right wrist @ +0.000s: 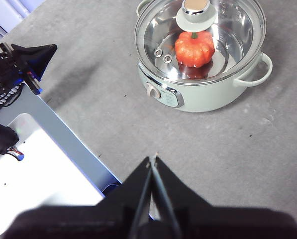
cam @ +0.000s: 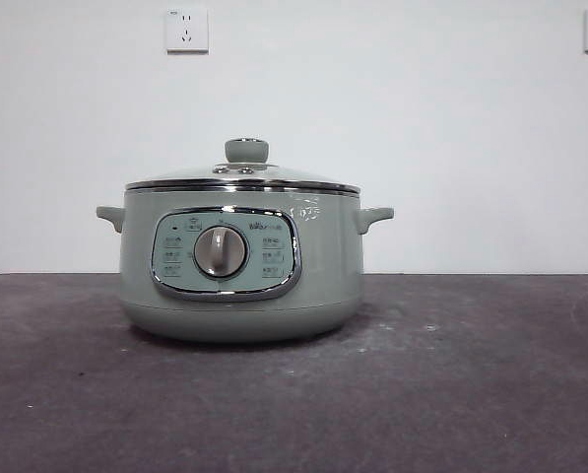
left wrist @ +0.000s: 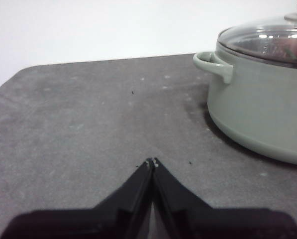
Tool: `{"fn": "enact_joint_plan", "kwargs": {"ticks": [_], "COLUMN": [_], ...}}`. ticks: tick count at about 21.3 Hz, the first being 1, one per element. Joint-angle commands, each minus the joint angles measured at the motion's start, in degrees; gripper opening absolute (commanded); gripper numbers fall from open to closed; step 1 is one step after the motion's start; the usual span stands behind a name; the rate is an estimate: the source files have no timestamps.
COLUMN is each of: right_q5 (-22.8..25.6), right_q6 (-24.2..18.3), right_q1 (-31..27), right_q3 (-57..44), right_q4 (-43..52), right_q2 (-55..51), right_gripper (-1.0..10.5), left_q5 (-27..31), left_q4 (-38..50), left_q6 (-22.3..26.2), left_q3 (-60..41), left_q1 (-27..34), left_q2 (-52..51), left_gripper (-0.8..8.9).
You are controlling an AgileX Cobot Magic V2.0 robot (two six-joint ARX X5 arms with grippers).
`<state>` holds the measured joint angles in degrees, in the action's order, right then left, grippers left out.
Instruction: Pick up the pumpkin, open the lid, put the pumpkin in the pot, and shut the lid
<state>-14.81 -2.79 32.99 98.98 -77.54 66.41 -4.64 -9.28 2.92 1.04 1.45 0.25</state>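
Observation:
The sage-green pot [cam: 239, 266] stands on the dark table with the glass lid [cam: 242, 178] seated on its rim, green knob [cam: 246, 150] on top. In the right wrist view the orange-red pumpkin [right wrist: 194, 49] lies inside the pot [right wrist: 203, 94] under the lid [right wrist: 233, 30]. My right gripper [right wrist: 153, 158] is shut and empty, high above the table and well away from the pot. My left gripper [left wrist: 151, 162] is shut and empty, low over the table beside the pot [left wrist: 257, 109]. Neither gripper shows in the front view.
The other arm [right wrist: 19, 62] shows at the table's edge in the right wrist view, next to a white and blue base [right wrist: 44, 169]. Two wall sockets [cam: 186, 30] sit on the white wall behind. The grey table [cam: 451, 374] stretches around the pot.

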Motion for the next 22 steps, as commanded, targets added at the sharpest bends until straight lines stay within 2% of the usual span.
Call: {"fn": "enact_joint_plan", "kwargs": {"ticks": [1, 13, 15, 16, 18, 20, 22], "right_q5": [0.1, 1.0, 2.8, 2.7, -2.0, -6.4, -6.1], "right_q6": [0.3, 0.1, -3.9, -4.4, -4.2, -4.2, -4.2], "right_q1": [0.1, -1.2, -4.5, -6.2, -10.4, -15.0, -18.3], "right_q3": [-0.2, -0.2, -0.2, -0.5, -4.0, -11.9, -22.3], "right_q4": [-0.9, -0.9, -0.9, 0.7, 9.7, 20.4, 31.2], "right_q2": [-0.2, -0.7, -3.1, -4.8, -9.9, -16.6, -23.5], "right_gripper": [0.0, 0.0, 0.0, 0.0, 0.0, 0.0, 0.0], "left_q5": [-0.1, -0.1, -0.1, -0.1, -0.1, -0.1, -0.1], "left_q4": [-0.5, -0.8, -0.8, -0.8, -0.8, -0.8, -0.8], "left_q6": [-0.3, -0.3, -0.3, -0.3, -0.3, -0.3, -0.3], "left_q3": [-0.9, -0.9, -0.9, -0.9, -0.9, -0.9, -0.9], "left_q1": [0.2, 0.2, 0.2, 0.2, 0.2, 0.2, 0.2], "left_q2": [-0.2, -0.2, -0.2, -0.2, -0.2, -0.2, -0.2], "left_gripper": [-0.03, -0.04, -0.04, -0.03, -0.03, -0.03, -0.03]}}
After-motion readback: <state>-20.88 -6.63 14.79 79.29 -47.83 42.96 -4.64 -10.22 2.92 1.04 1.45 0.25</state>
